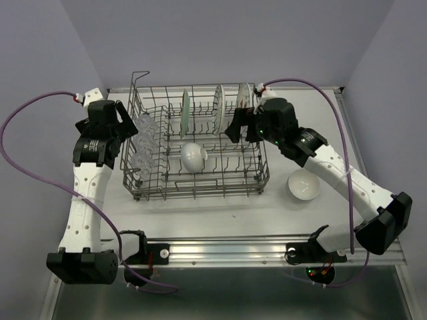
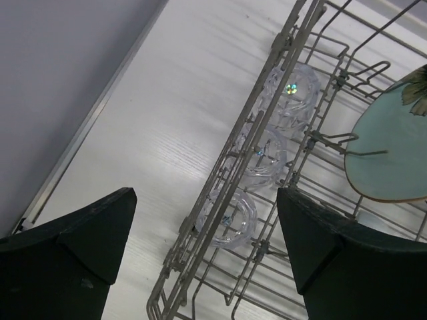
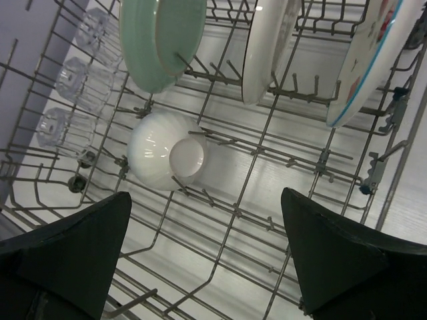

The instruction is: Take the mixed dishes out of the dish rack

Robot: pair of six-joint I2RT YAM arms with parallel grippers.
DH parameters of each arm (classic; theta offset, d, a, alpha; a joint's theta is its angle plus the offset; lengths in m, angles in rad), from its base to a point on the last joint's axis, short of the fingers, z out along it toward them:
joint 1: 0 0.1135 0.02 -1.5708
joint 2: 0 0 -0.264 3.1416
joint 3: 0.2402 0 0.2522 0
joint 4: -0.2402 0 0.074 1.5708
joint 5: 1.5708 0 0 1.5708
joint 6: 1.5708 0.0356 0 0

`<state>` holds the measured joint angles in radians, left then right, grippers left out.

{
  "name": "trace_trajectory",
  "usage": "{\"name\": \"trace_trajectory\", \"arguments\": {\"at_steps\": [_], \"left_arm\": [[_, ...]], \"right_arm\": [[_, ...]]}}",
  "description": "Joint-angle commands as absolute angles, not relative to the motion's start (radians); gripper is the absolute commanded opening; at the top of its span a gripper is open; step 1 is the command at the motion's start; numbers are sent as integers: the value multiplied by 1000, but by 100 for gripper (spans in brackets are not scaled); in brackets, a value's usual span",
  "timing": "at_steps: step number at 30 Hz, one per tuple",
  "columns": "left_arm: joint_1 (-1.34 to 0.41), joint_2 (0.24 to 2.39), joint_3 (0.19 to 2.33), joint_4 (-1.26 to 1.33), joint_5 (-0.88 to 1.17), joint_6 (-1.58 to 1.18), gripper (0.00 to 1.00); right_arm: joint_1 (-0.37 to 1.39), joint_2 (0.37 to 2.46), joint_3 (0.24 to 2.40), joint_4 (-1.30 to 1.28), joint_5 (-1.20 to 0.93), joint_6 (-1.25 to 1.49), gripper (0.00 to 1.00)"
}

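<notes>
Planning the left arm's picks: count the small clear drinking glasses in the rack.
3, in a row along the left side of the large grey wire dish rack: far glass, middle glass, near glass. None looks hidden.

The top camera looks down from high at 6 o'clock on the whole dish rack (image 1: 200,192). The left wrist camera is close at its 9 o'clock wall, the right one close over 3 o'clock. Both see the green plate (image 2: 390,157) and glasses (image 2: 233,217).
</notes>
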<state>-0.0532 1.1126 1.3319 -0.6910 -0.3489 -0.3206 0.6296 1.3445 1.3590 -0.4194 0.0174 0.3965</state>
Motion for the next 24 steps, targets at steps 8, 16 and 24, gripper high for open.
{"name": "trace_trajectory", "arguments": {"at_steps": [8,16,24], "left_arm": [[57,1174,1187,-497,-115,-160,77],[60,1163,1155,-468,-109,-137,38],[60,1129,1123,-436,-118,-110,27]], "right_arm": [[876,1584,1476,-356,327,408,100],[965,1762,1595,-367,377,370,100],[1000,1914,1736,-434,431,353,100]]}}
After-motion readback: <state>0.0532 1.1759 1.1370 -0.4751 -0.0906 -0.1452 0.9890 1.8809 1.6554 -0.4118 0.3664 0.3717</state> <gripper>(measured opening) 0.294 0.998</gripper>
